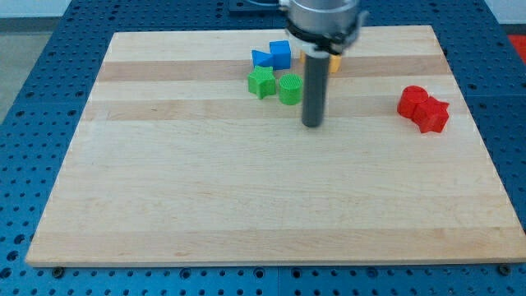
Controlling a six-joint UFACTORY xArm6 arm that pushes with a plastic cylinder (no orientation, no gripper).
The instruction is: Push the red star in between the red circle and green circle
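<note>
the wooden worktop [246, 205] carried every block loose, nothing boxed in. my tip [312, 123] sat down on the board just right of the green circle [289, 89], apart from it, touching nothing; it was a plain rod, so nothing was held. a green star [261, 81] sat right beside that circle on its left. two blue blocks [272, 56] huddled above them, and a yellow-orange block [334, 63] peeked from behind the rod. far at the frame's right, the red star [432, 113] pressed against the red circle [412, 100].
</note>
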